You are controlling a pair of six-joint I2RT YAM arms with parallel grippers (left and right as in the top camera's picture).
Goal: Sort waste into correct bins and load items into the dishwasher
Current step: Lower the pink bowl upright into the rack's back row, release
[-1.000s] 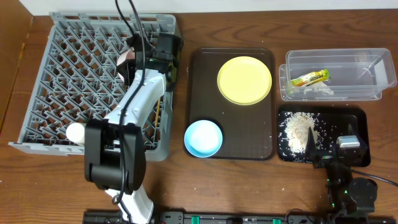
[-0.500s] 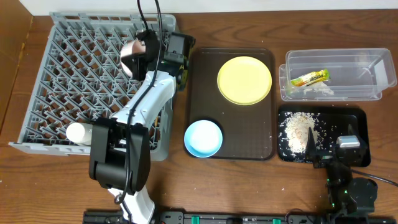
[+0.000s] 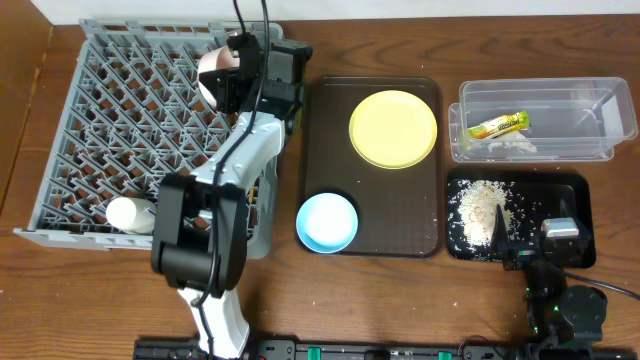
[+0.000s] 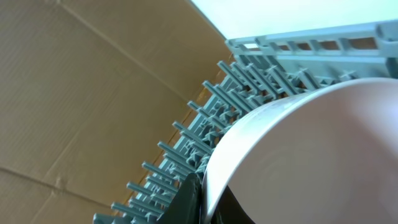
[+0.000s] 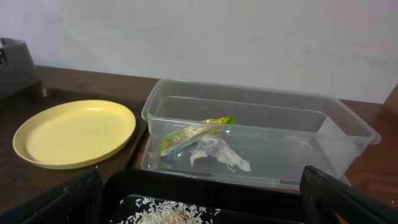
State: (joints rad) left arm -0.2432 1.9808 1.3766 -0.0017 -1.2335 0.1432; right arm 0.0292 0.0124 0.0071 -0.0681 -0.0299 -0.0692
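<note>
My left gripper is shut on the rim of the small white bowl and holds it tilted over the back right part of the grey dish rack. In the left wrist view the bowl fills the frame above the rack's pegs. The yellow plate and the light-blue bowl sit on the brown serving tray. The wrapper and tissue lie in the clear tub. Crumbs lie in the black tray. My right gripper is open over the black tray. No chopsticks show.
The dark brown serving tray lies between the rack and the bins. A white cylindrical object lies at the rack's front left. The right wrist view shows the plate and the tub ahead, with a wall behind.
My left gripper has carried the white bowl toward the back of the rack and a little to the right. The right arm has not moved.
</note>
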